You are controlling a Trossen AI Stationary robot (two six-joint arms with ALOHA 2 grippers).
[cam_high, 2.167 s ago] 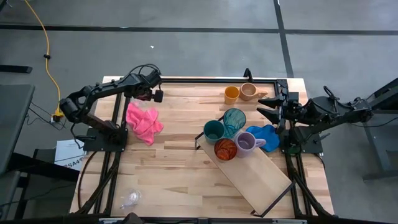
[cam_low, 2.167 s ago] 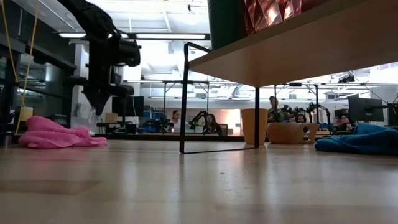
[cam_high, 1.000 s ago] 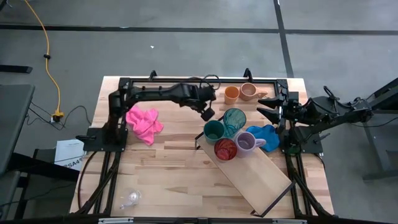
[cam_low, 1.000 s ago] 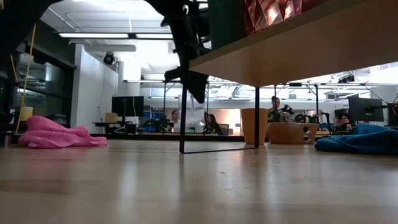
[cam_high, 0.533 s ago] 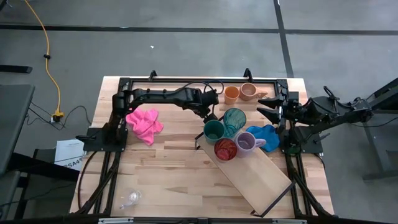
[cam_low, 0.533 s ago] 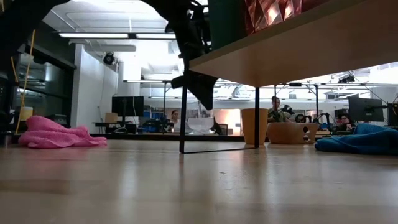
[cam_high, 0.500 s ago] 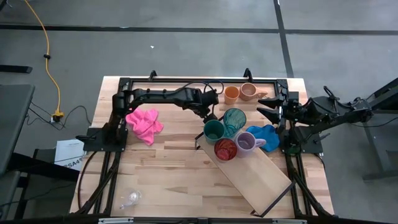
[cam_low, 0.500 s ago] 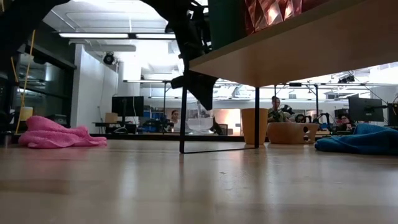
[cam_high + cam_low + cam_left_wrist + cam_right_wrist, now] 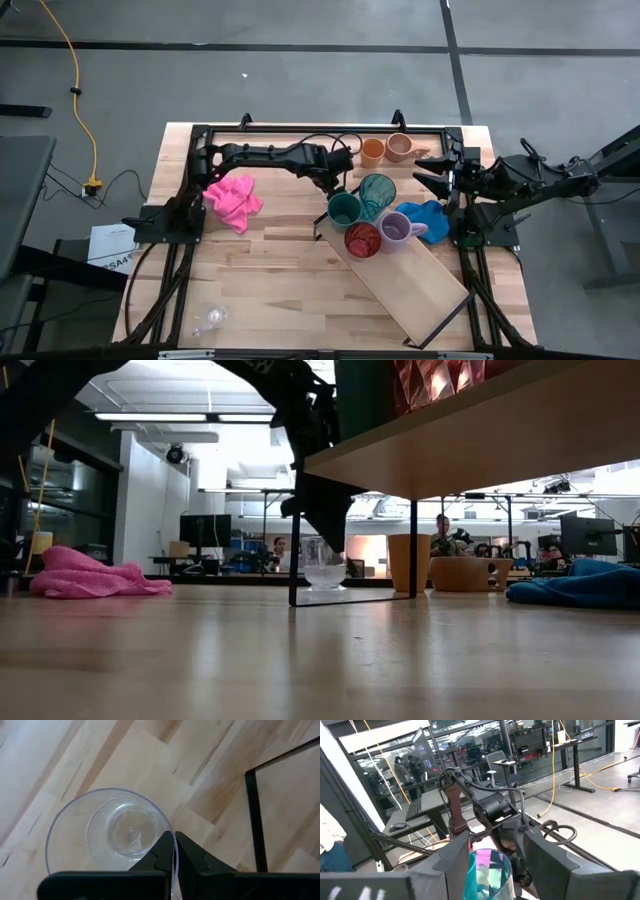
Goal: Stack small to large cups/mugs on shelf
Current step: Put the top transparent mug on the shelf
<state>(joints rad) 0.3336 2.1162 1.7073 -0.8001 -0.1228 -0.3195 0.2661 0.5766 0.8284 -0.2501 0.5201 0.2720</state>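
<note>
Wooden table (image 9: pixel 270 270) is carrying everything. Pink cloth (image 9: pixel 231 196) is lying crumpled toward its left side; blue cloth (image 9: pixel 423 216) is lying near the right edge. Orange mug (image 9: pixel 372 152) and tan mug (image 9: pixel 400 147) are standing side by side at the far edge. Shelf (image 9: pixel 400 268) is sitting askew on the table, bearing green cup (image 9: pixel 344 211), teal tumbler (image 9: pixel 377 192), red-orange cup (image 9: pixel 362 240) and purple mug (image 9: pixel 396 229). A clear glass (image 9: pixel 211 319) is lying near the front left corner; another clear glass (image 9: pixel 324 564) is resting beside the shelf's frame.
</note>
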